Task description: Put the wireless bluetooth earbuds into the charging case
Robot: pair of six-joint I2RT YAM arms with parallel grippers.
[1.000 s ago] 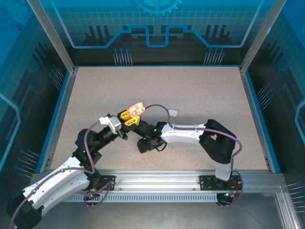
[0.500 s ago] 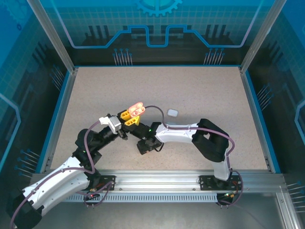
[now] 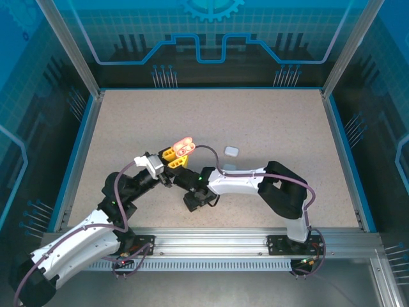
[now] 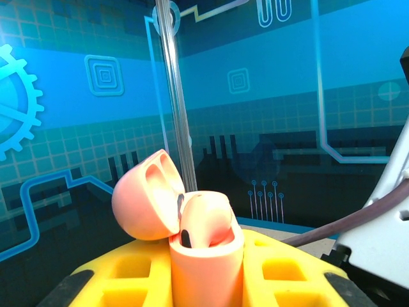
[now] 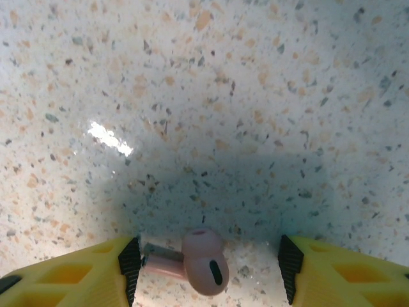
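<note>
Blue-lit panels printed with gears and circuit lines wall in a speckled beige surface (image 3: 275,121) framed by aluminium rails. Since a second ago the right arm has drawn back toward the near edge, and its cable no longer crosses the small white rounded object (image 3: 231,151), which now lies clear near the middle of the surface. The left arm has hardly stirred.

The left end effector (image 3: 172,158) is clamped tight on the pink charging case (image 4: 203,265), holding it up just left of the surface's centre. The lid (image 4: 144,203) is swung open to one side, and one pink earbud (image 4: 208,220) sits in the case.

The right end effector (image 5: 209,265) is low over the surface, its yellow fingers standing well apart and gripping nothing. A second pink earbud (image 5: 195,261) lies flat on the surface between them, its stem pointing at, and about reaching, the pad of one finger (image 5: 130,265).
</note>
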